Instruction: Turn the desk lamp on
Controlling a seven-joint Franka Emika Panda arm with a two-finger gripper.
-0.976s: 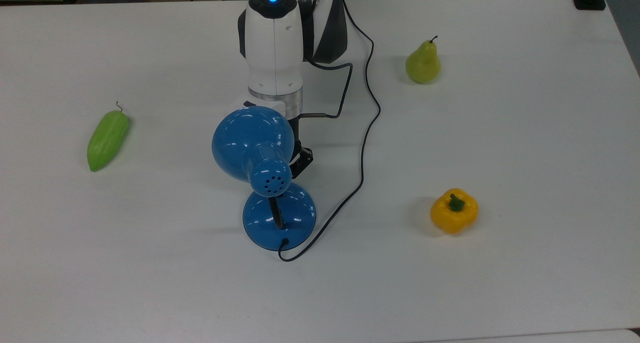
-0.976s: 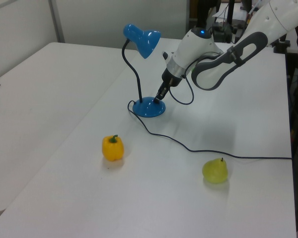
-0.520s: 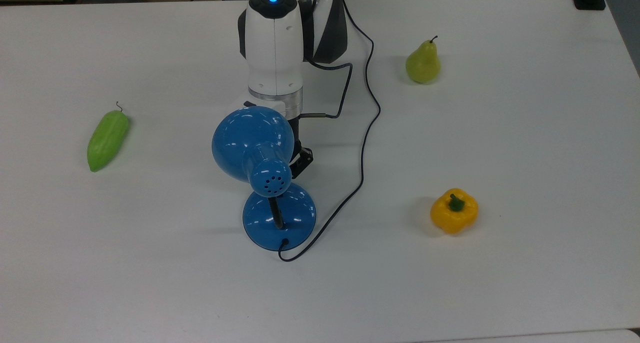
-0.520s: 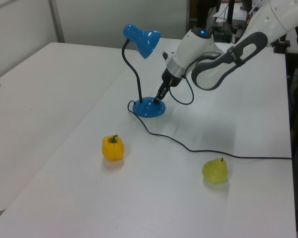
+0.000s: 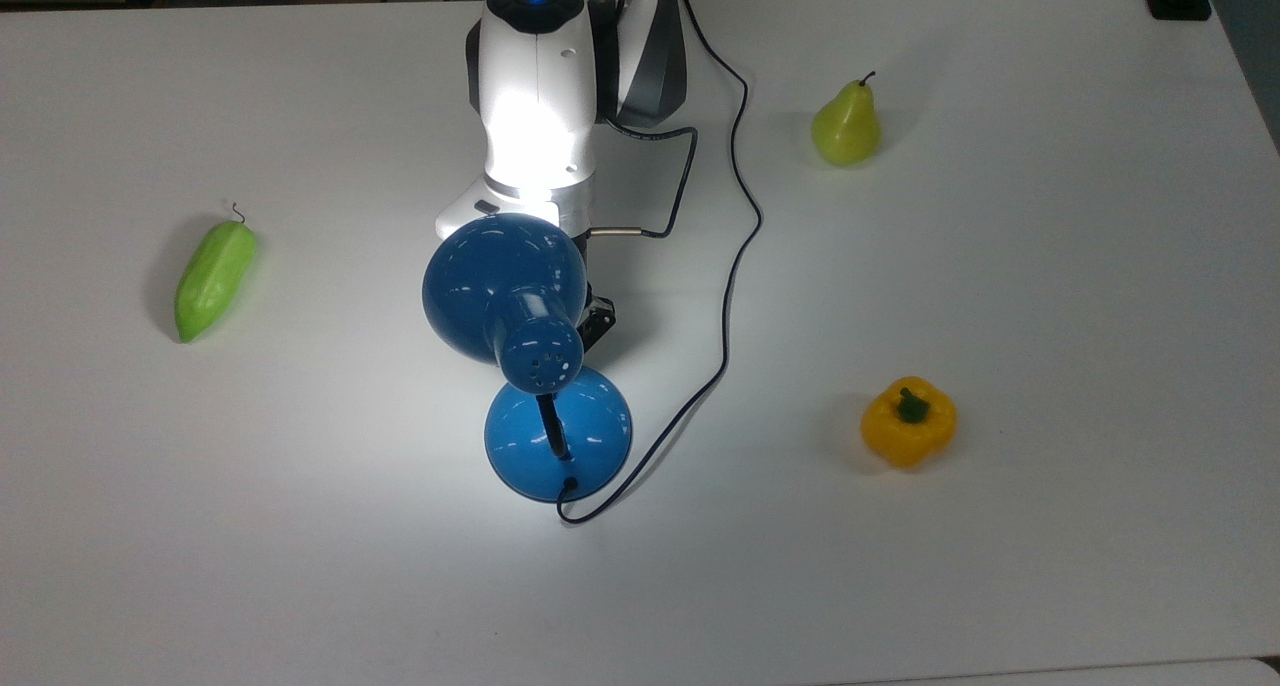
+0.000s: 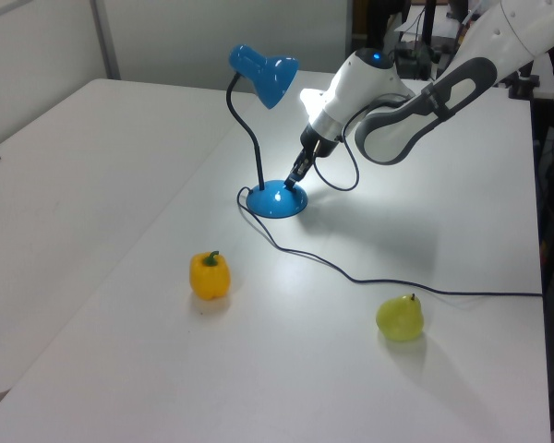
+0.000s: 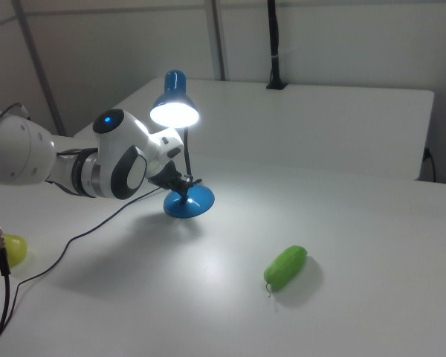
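The desk lamp is lit. Its glossy blue dome shade (image 5: 500,286) throws bright light onto the white arm and the table in the top view, and the shade's mouth (image 7: 175,111) glows in the right view. A black flexible neck joins the shade to the round blue base (image 5: 590,441) (image 6: 277,201). My gripper (image 6: 294,181) is shut, holding nothing, with its tip at the rim of the base on the arm's side. From above, the shade covers most of my gripper (image 5: 598,322). A thin black cord (image 5: 735,266) runs from the base past the arm.
On the white table lie a green gourd (image 5: 215,278) at the top view's left, a pear (image 5: 846,126) at the back right and a yellow bell pepper (image 5: 908,422) at the front right. The arm's own cable loops beside the wrist.
The lamp has gone from dark to lit. The arm's wrist has shifted slightly toward the top view's left, while the gripper tip stays at the base.
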